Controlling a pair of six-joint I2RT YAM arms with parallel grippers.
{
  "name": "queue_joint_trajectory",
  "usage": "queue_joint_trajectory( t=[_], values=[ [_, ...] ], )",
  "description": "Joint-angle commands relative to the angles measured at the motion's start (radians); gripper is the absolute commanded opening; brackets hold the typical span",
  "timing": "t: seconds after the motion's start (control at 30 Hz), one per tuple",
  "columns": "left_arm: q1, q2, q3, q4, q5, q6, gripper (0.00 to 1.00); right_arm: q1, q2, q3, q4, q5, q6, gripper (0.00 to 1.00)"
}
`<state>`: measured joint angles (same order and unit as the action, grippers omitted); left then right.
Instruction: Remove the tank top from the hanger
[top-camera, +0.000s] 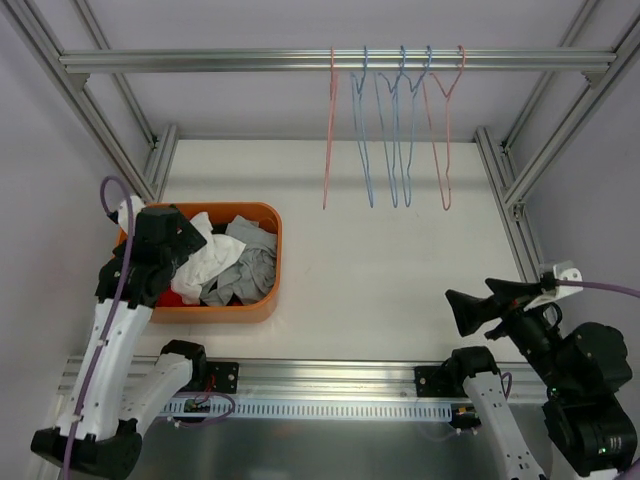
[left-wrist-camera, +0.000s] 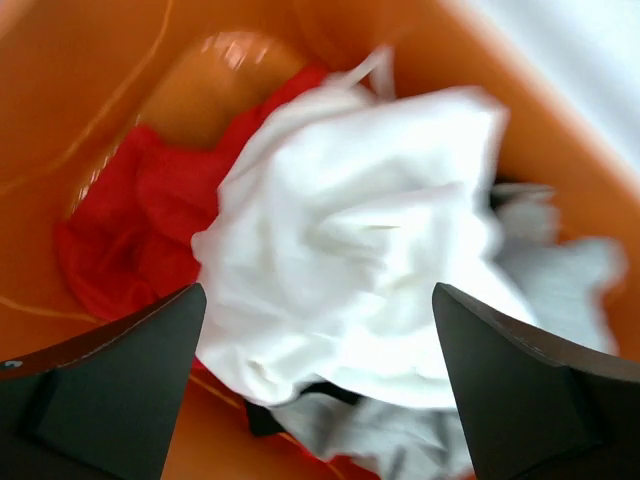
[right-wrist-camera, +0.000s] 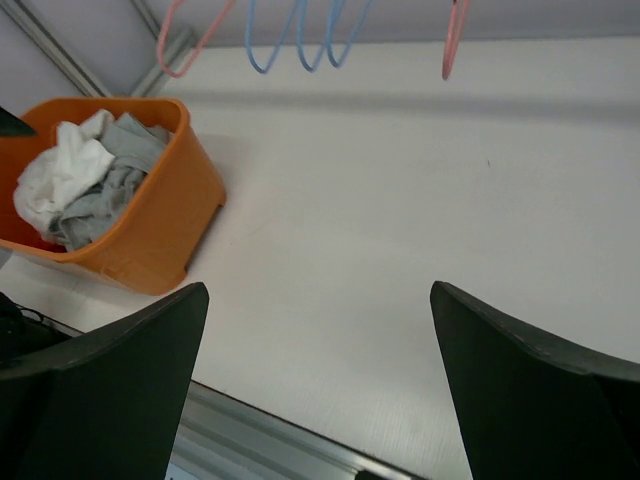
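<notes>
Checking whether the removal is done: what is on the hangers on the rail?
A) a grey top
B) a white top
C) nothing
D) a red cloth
C: the hangers hang bare on the rail, while the white garment lies crumpled in the orange bin.

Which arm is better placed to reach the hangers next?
Likely right: its open end effector faces the empty hangers across the table; the left end effector hangs over clothes in the orange bin.
</notes>
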<state>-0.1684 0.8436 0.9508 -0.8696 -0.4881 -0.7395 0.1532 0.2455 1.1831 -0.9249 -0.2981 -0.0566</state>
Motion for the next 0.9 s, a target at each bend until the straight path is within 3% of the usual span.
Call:
queue_joint_trajectory(
  t=[0.0, 0.13, 0.23, 0.33, 0.57, 0.73, 0.87],
  values=[
    [0.004, -0.093, 0.166, -0.067, 0.075, 0.147, 0.99, 0.005, 0.084, 0.010, -0.086, 0.135, -0.018, 0.99],
    [0.004, -0.124, 0.299, -0.144, 0.209, 0.317, 0.99, 0.005, 0.146, 0.027, -0.170, 0.250, -0.046, 0.99],
    [0.004, -0.188, 0.318, -0.163, 0.394, 0.429, 0.99, 0.005, 0.156, 0.042, -0.218, 0.328, -0.074, 1.00],
    [0.004, -0.271, 0.315, -0.215, 0.465, 0.482, 0.99, 0.006, 0.129, 0.075, -0.265, 0.385, -0.121, 0.99],
    [0.004, -0.549, 0.275, -0.324, 0.428, 0.471, 0.99, 0.043, 0.077, 0.168, -0.385, 0.413, -0.132, 0.99],
    [-0.065, -0.621, 0.272, -0.384, 0.381, 0.448, 0.99, 0.046, 0.021, 0.188, -0.437, 0.432, -0.124, 0.99],
    [-0.095, -0.629, 0.273, -0.388, 0.437, 0.466, 0.99, 0.058, -0.003, 0.173, -0.457, 0.436, -0.134, 1.00]
  ],
)
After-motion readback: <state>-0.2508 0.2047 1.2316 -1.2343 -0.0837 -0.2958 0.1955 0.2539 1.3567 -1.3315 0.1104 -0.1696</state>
